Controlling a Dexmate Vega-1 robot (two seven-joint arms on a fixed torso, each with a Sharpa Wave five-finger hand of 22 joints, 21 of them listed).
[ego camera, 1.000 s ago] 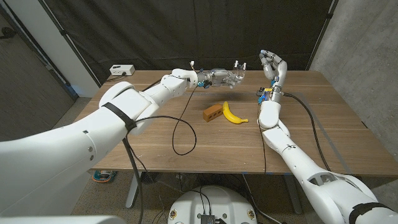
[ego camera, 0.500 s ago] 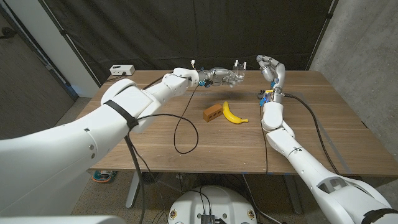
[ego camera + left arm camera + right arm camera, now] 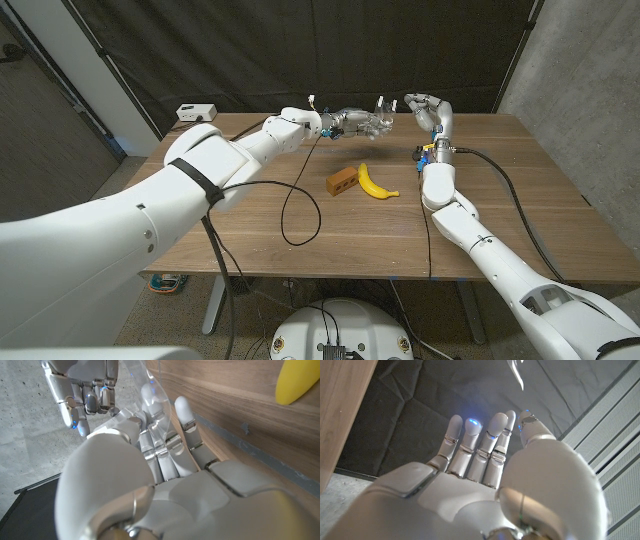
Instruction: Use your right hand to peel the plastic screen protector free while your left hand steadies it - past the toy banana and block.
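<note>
Left hand (image 3: pixel 362 122) raised above the far table edge, at about 12 o'clock from the toy banana (image 3: pixel 374 182), fingers closed around the clear plastic screen protector (image 3: pixel 381 108), which stands up from the grip. In the left wrist view, film (image 3: pixel 150 390) seen running between the fingers (image 3: pixel 165 445)

Right hand (image 3: pixel 428 108) at 3 o'clock of the film, just beside it, fingers close together and curled, holding nothing. No contact with the film visible

Likely faults:
- Missed pinch: transparent, thin edge, hard to locate; fingertips may close on air
- Film pulled out of the left grip if the peel force exceeds the hold
- Creasing or tearing if pulled sideways instead of along the film
- Hand-to-hand collision, given the close spacing

Block (image 3: pixel 342 181) at 9 o'clock of the banana, touching or nearly so; both well clear of the hands

Surface: wooden table (image 3: pixel 250 230), cables lying across it, white box (image 3: pixel 195 113) at the far left corner. Room: black curtain behind, concrete wall at right
</note>
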